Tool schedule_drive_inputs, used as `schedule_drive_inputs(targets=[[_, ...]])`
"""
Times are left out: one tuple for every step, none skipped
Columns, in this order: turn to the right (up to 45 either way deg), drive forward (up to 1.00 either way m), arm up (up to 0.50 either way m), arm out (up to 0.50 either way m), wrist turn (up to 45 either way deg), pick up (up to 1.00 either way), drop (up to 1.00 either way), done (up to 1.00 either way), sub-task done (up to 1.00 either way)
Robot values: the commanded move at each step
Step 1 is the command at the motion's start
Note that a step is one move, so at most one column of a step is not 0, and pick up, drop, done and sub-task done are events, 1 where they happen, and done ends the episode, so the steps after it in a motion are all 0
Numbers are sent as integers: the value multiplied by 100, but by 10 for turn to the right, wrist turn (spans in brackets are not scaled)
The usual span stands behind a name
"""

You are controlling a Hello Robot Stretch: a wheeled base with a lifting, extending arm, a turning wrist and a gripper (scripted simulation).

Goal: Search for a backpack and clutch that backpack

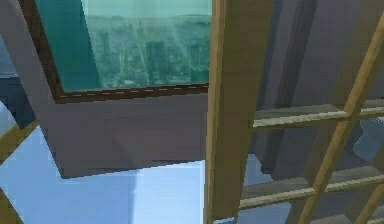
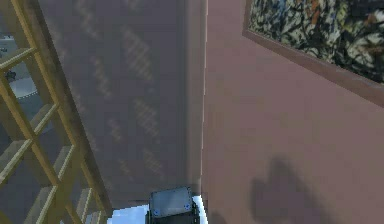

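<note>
At the arm side view's bottom edge, a dark square block [image 2: 172, 203] with white patches beside it pokes up in front of a mauve wall; it looks like the end of my arm. I cannot make out the gripper's far end, so I cannot tell whether it holds anything.
A wooden lattice frame [image 1: 235, 110] stands close on the forward view's right and appears again as a frame [image 2: 40, 120] on the arm side view's left. A large window [image 1: 130, 45] onto a city skyline sits in a purple wall. A dark painting [image 2: 320, 30] hangs high on the mauve wall. Pale blue floor [image 1: 120, 200] lies below the window.
</note>
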Motion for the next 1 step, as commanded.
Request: schedule_drive_inputs(targets=[[0,0,0,0,300,0,0,0,0]])
